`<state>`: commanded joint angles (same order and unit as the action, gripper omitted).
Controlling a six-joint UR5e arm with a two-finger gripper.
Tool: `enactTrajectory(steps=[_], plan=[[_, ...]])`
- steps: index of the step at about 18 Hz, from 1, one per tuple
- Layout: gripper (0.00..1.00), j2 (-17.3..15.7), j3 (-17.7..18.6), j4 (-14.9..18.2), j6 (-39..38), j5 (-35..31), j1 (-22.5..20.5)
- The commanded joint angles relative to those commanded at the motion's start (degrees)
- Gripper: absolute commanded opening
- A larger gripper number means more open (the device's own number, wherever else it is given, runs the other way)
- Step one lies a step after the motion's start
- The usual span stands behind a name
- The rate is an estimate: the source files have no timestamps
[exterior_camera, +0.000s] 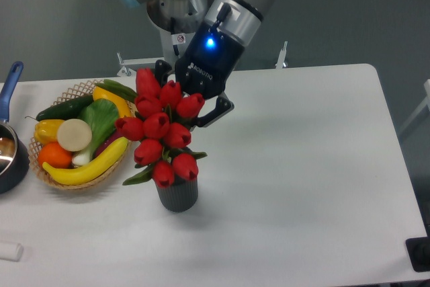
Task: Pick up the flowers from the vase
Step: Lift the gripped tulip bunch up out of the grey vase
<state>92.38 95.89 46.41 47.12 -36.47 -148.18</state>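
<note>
The pincer (pixel 191 113) comes down from 12 o'clock and is clenched on the flowers (pixel 160 132), its dark fingers closed on the stems behind the red buds; a blue light glows on its body. The flowers hang in its grip tilted, with the buds spread toward 7 o'clock and one long green leaf pointing out to the left at the bottom of the bunch. The lowest buds sit right at the mouth of the vase (pixel 178 194), hiding it, so it cannot be told whether the stems are still inside. The vase stands upright on the white bench (pixel 302 166), directly at 6 o'clock from the pincer. At 9 o'clock from the flowers, just beside them, is a wicker basket (pixel 79 89) of fruit and vegetables. A blue-handled pot (pixel 10 139) sits at the bench's left edge, and a small white thing (pixel 9 251) lies near the front left corner.
</note>
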Motion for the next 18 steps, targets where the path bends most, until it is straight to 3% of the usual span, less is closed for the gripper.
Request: enactTrajectory(steps=[9,18], plan=[[0.37,-1.85,0.35,0.09,-3.79,-0.09,-6.32],[0.37,0.35,1.05,-0.18,4.64,-0.09,-18.63]])
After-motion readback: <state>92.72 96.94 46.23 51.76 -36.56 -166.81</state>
